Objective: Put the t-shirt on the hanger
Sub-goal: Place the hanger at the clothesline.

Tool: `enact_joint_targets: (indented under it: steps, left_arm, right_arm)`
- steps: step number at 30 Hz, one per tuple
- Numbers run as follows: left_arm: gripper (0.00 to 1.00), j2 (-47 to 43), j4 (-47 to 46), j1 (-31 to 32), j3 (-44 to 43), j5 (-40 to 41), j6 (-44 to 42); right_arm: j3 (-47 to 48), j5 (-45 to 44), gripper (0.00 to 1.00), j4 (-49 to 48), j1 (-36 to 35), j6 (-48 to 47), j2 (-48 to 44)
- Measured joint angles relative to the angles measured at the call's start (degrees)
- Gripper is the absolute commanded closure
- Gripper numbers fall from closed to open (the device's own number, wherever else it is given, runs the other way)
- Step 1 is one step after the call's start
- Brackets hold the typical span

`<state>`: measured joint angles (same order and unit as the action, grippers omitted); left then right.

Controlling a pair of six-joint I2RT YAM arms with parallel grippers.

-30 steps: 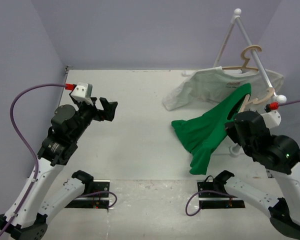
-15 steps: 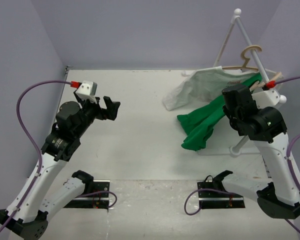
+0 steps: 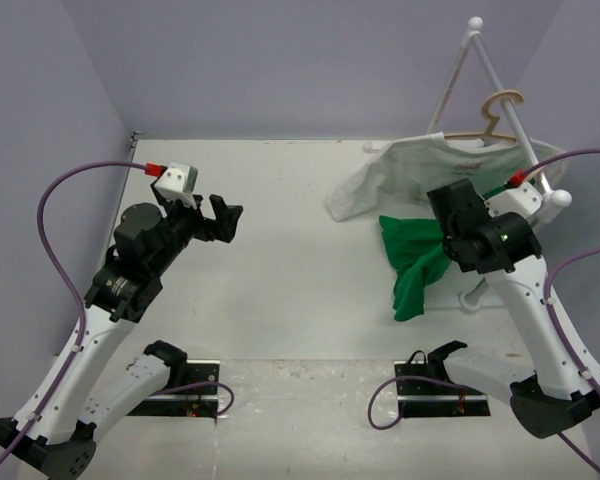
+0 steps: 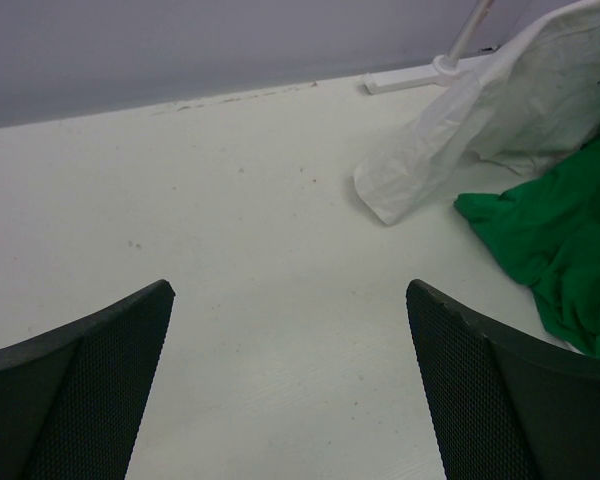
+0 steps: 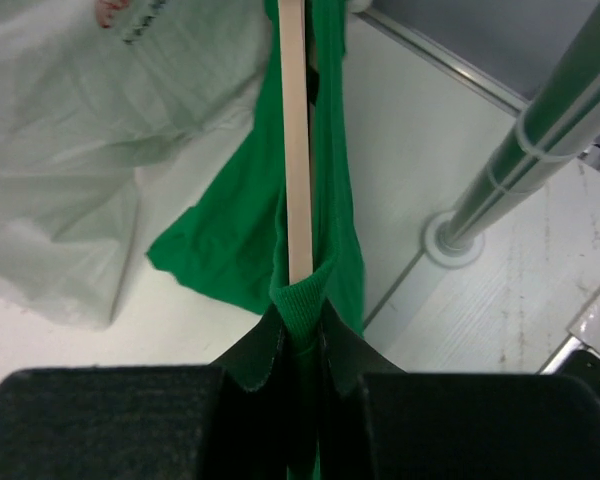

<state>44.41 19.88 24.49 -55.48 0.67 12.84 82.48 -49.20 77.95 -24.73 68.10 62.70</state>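
right gripper [image 5: 300, 345]: clamped tight on a fold of the t-shirt [image 5: 230, 240]. In the wrist view the green cloth bunches up right between the closed fingers.

t-shirt vs claw: the pinched bit sits at the fingertips. The rest hangs away from the claw, and its lower part lies crumpled on the table [image 3: 300, 250], on the right side, just in front of the white t-shirt [image 3: 410, 170].

hanger [image 5: 295, 150]: the thin wooden bar runs straight out from the fingertips and down into that same green fold, with cloth draped on both sides of it. Honestly can't tell if the wood itself is gripped or only the fabric around it.

left gripper [image 3: 220, 220]: wide open and holding nothing, up over the left half of the table and well apart from the shirt. Its camera sees the green cloth [image 4: 570, 250] off at the far right edge.

background stuff: the white shirt is on its own hanger [image 3: 490, 125], which hooks on the white rack [image 3: 480, 60] at the back right. The rack's pole and foot are just beside the green shirt.
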Motion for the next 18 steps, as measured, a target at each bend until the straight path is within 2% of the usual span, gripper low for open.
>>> enact_joint_targets:
  steps: [5, 11, 18]
  left_arm:
    - [0.0, 0.1, -0.1, 0.0, 0.0, 0.0, 0.0]
    - [0.0, 0.2, -0.1, 0.0, 0.0, -0.9, 0.0]
    - [0.0, 0.5, -0.1, 0.0, 0.0, -1.1, -0.2]
  right_arm:
    - [-5.9, -2.6, 1.0, -0.7, 0.2, 4.7, -0.2]
    - [-7.1, -4.7, 1.0, -1.0, 0.2, 11.7, 1.0]
    - [0.0, -8.7, 1.0, -0.8, 0.6, 21.7, 14.2]
